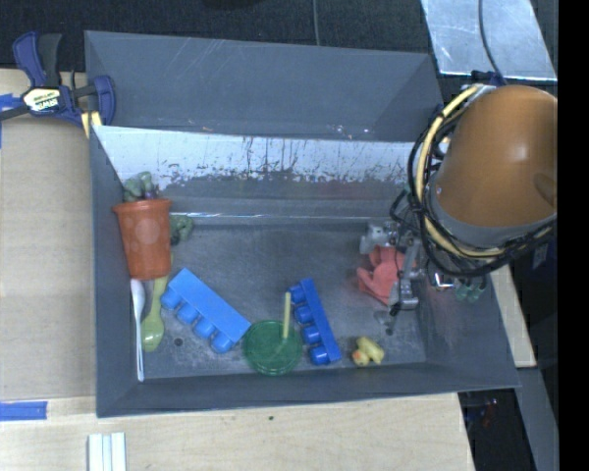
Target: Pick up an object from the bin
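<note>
The end effector (pixel 402 292) hangs low over the right part of the bin (pixel 255 86), under the arm's orange cover (pixel 496 155), and it is right against a small red thing (pixel 377 277) of uneven shape that lies on the bin floor close to the right wall. Whether the end effector is spread or pressed together cannot be told from here, and neither can it be made out whether the red thing is gripped or merely beside it. The red thing is the likely target, judging by how close the two are. To do the grasp well, the end effector should be centred over the thick middle of the red thing and lowered until it nearly meets the floor. It should then close on the narrowest width, so the lumpy shape cannot squirt out sideways. The right wall is near, so the lift should go straight up. A small yellow piece (pixel 366 351) lies nearer and a long blue block (pixel 314 324) to the left, both clear of the red thing and unlikely to interfere. The orange cup (pixel 145 235) stands well apart at the far left.
</note>
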Controlling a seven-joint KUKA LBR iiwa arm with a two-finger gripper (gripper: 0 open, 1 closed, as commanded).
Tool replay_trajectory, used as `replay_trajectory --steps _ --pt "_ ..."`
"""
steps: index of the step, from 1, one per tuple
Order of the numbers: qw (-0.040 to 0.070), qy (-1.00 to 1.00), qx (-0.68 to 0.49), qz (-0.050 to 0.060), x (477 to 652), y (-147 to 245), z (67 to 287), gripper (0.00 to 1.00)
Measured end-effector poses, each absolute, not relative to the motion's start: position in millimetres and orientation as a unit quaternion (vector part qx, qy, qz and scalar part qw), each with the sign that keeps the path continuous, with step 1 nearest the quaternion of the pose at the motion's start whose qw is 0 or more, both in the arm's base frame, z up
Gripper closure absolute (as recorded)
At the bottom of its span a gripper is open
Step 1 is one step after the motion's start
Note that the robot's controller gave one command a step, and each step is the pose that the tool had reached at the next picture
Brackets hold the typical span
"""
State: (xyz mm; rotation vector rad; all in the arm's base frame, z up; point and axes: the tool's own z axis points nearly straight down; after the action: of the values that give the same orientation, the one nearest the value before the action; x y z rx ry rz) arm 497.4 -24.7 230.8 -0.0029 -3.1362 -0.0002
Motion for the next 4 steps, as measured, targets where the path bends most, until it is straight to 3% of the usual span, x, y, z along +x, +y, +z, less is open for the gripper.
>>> replay_trajectory --steps 1,2,3,4 --pt "-0.003 -1.000 -0.001 0.000 501.0 -25.0 233.5 0.00" --pt "-0.005 -1.000 -0.002 0.000 544.9 -38.2 151.7 0.00" --pt "-0.009 -0.997 0.076 0.001 560.9 -20.5 85.5 0.00" --pt "-0.007 -0.999 0.049 0.001 593.5 -69.5 149.2 0.00"
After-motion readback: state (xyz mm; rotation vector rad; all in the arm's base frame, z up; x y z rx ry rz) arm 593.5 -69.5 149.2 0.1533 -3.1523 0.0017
